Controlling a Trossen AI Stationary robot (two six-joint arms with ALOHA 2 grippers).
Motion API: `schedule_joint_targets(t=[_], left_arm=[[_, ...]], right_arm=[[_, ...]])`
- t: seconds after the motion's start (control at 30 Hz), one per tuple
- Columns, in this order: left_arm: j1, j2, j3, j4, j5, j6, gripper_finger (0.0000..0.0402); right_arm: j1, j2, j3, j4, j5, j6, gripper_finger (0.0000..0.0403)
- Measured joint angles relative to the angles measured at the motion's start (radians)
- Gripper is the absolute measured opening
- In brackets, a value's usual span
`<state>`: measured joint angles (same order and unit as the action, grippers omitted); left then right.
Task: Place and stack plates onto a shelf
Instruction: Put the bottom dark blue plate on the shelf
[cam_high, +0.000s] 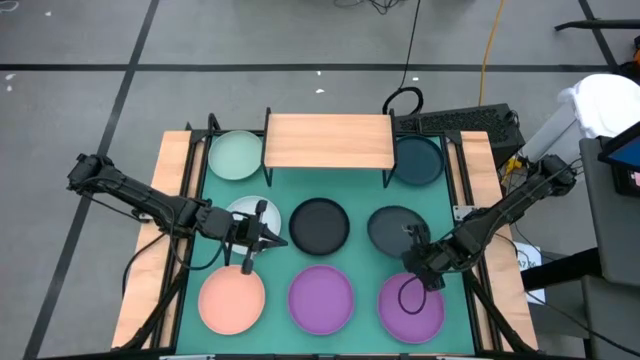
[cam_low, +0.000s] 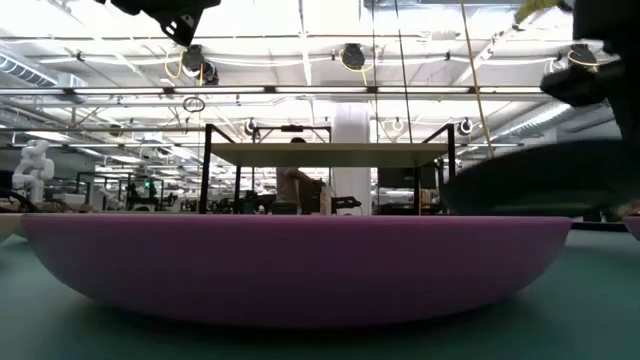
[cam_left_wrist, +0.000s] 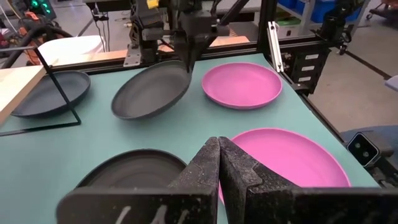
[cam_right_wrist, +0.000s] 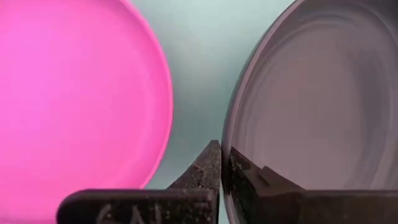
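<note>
Held plate: the dark grey plate (cam_high: 396, 228) sits at about 3 o'clock of the table's middle, tilted, one edge raised off the green mat (cam_high: 365, 205); the left wrist view (cam_left_wrist: 151, 91) shows it lifted at a slant.
Right gripper: the right gripper (cam_high: 412, 243) sits at the plate's 5 o'clock rim, its fingers (cam_right_wrist: 249, 180) pinched on that rim, one finger inside the bowl and one under it.
Neighbour plates: a purple plate (cam_high: 411, 304) lies flat just at 6 o'clock of the held plate; a second purple plate (cam_high: 321, 298) lies at 7 o'clock; a black plate (cam_high: 319, 225) lies at 9 o'clock, near but apart.
Shelf: the shelf (cam_high: 328, 141) stands at 12 o'clock of the mat, its top bare; a dark teal plate (cam_high: 417, 160) lies just at its 3 o'clock end, a mint green plate (cam_high: 236, 155) at its 9 o'clock end.
Left gripper: the left gripper (cam_high: 260, 238) hovers at 9 o'clock of the black plate, fingers pressed together on nothing, over the edge of a pale white-blue plate (cam_high: 244, 210).
Pink plate: the pink plate (cam_high: 232, 300) lies at 6 o'clock of the left gripper.
</note>
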<state>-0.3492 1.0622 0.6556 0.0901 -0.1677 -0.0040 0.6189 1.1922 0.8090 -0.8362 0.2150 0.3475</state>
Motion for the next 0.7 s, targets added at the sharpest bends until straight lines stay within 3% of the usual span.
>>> schedule_joint_targets(t=[0.43,0.7], left_arm=[[0.000,0.000,0.000,0.046,0.000,0.005,0.0005],[0.000,0.000,0.000,0.128,-0.033,0.047,0.0005]], right_arm=[[0.001,0.000,0.148,0.004,0.128,-0.118,0.0001],[0.001,0.000,0.167,0.144,0.211,-0.308,0.0001]])
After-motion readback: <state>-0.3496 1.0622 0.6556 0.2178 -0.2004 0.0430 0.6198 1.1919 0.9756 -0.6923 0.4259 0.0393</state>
